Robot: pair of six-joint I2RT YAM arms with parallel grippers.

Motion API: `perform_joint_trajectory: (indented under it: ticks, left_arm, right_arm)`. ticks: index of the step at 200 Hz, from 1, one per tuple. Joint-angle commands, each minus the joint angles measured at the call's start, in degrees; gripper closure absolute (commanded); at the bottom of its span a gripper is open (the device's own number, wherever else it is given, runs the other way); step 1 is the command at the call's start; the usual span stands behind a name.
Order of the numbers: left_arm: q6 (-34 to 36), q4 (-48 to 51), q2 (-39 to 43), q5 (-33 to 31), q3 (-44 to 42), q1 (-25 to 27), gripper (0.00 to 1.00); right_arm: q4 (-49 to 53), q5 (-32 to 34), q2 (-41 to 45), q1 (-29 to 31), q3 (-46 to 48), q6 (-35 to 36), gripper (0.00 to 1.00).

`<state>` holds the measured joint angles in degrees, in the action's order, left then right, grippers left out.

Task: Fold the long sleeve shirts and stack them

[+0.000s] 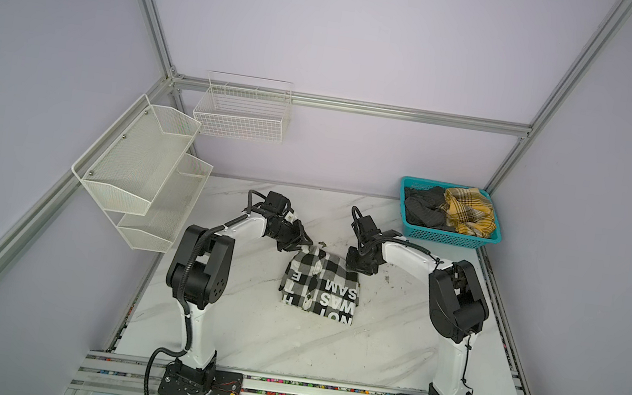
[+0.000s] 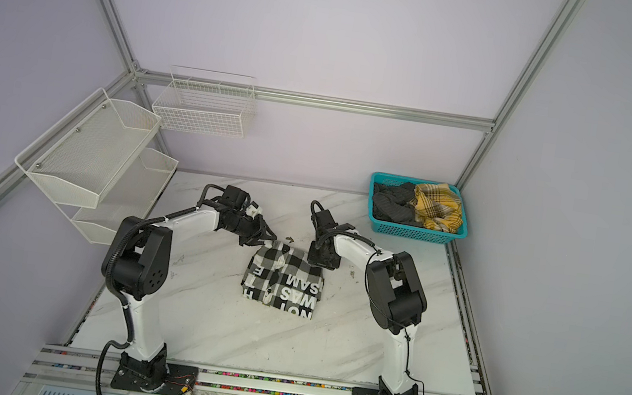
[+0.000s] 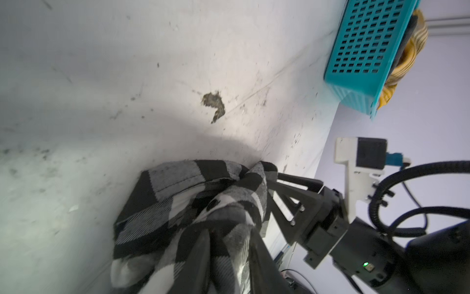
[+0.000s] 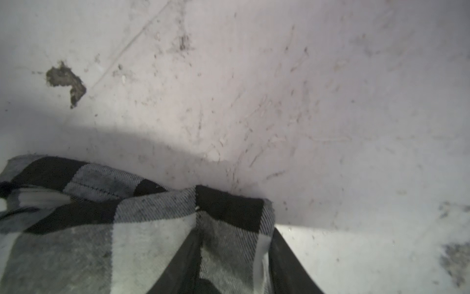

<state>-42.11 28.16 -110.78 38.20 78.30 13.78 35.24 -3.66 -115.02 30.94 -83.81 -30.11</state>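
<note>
One of the long sleeve shirts (image 1: 320,287) (image 2: 283,282), in black-and-white checks with white block letters, lies folded into a rough rectangle at the middle of the marble table in both top views. My left gripper (image 1: 301,247) (image 2: 264,241) is at its far left corner, and my right gripper (image 1: 359,267) (image 2: 320,262) at its far right corner. In the left wrist view the left gripper (image 3: 229,239) is partly open around a bunched fold of the shirt (image 3: 162,211). The right wrist view shows the right gripper (image 4: 232,244) partly open around the shirt's (image 4: 76,241) edge, which is raised slightly off the table.
A teal basket (image 1: 447,236) (image 3: 363,43) holding dark and yellow plaid clothes stands at the far right corner. White mesh shelves (image 1: 142,165) and a wire basket (image 1: 242,112) hang on the left and back walls. A dark chip (image 3: 215,104) (image 4: 66,81) marks the tabletop just beyond the shirt.
</note>
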Motion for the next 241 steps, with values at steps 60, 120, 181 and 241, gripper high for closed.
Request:
perform_joint_trajectory:
  ticks: [60, 120, 181, 241]
  left_arm:
    - [1.04, 1.19, 6.86, -0.79, -5.82, -2.71, 0.34]
    - [1.9, -0.98, 4.59, 0.96, -9.23, -2.88, 0.36]
    - [0.7, -1.92, 0.48, 5.02, -2.63, -2.44, 0.76]
    - [-2.04, 0.82, -7.72, 3.35, 3.75, 0.99, 0.5]
  right_arm:
    - [0.34, -0.01, -1.96, -1.44, -2.31, -2.67, 0.52]
    - [-2.48, -4.29, -2.8, -1.5, -0.42, -3.67, 0.68]
    - [-0.83, 4.48, 8.07, -0.38, 4.31, -12.49, 1.0]
    - [-2.64, 10.72, 14.43, -0.3, 15.32, -23.35, 1.0]
